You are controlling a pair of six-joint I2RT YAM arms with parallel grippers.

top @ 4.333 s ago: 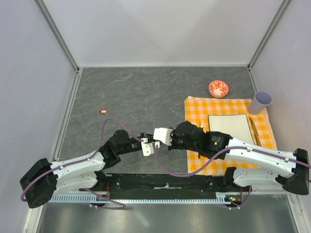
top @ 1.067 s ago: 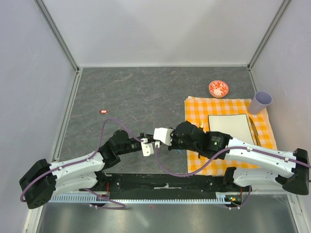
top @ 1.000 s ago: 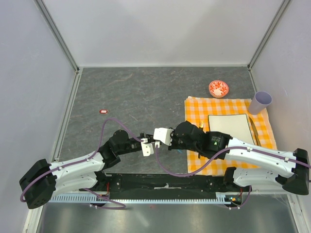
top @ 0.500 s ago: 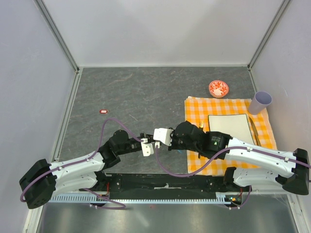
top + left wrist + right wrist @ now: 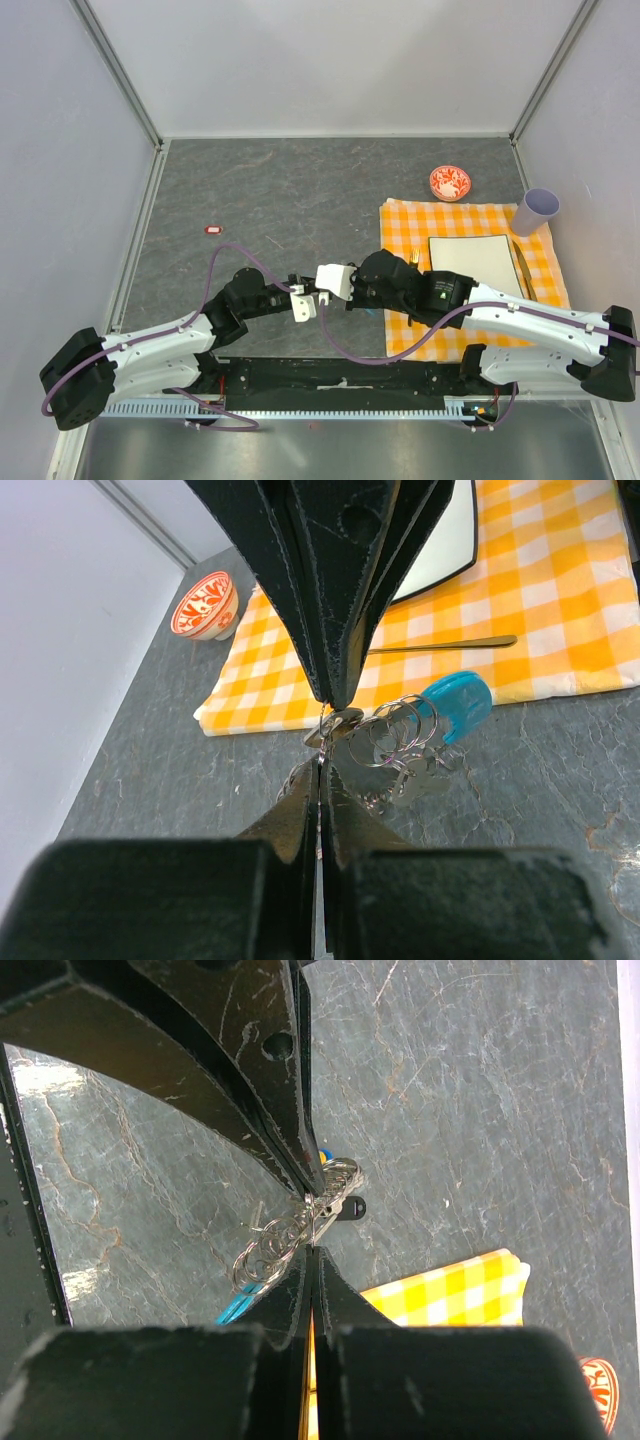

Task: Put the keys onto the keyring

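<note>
Over slate table, keyring lengthwise from fingers toward checkered cloth

Surface: dark grey, stone-veined with pale scratches, running from the near edge to the far wall.
Walls: plain pale panels, faintly lilac, on the left, far and right.
Frame posts: bare aluminium, rising from the two far corners.
Rail: slotted metal strip along the near edge.
Light: soft, even, slightly cool.
</note>
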